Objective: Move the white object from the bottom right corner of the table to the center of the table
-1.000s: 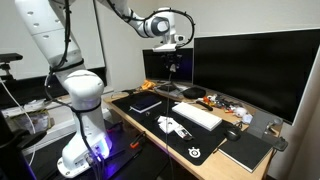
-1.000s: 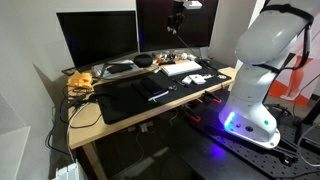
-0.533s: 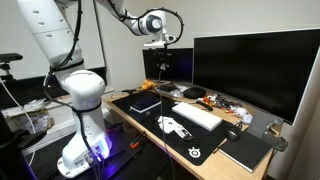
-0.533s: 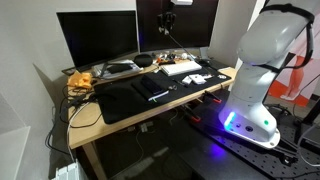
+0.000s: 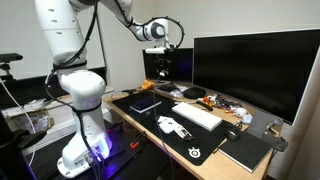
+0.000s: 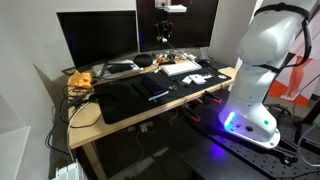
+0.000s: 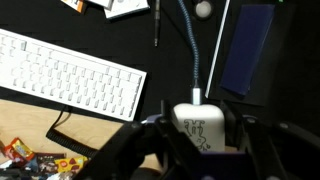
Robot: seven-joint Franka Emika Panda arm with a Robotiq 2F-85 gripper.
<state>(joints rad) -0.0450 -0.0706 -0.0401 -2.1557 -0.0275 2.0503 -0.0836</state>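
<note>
In an exterior view I am holding the arm's dark two-fingered gripper point(image 5: 166, 50) high in the air beside the big black monitor point(image 5: 245, 70), well above everything on the desk; what sits between the fingers is too small to make out here. In an exterior view the gripper point(image 6: 165, 38) is hanging over the back part of the light wooden table point(image 6: 88, 116) and its black desk mats point(image 6: 130, 98), well apart from the surface. In the wrist view the fingers are clamping the small white blocky object point(image 7: 203, 122), with a thin dark blue cable point(image 7: 194, 55) trailing from it across the mat. The long white keyboard point(image 7: 70, 75) is lying off to one side and a dark blue flat pad point(image 7: 248, 45) to the other. I am judging this as the carrying step: the object is gripped and raised, not yet set down. The next move calls for lowering it onto open mat at the table's centre, clear of the keyboard and minding the cable, then spreading the fingers.
</note>
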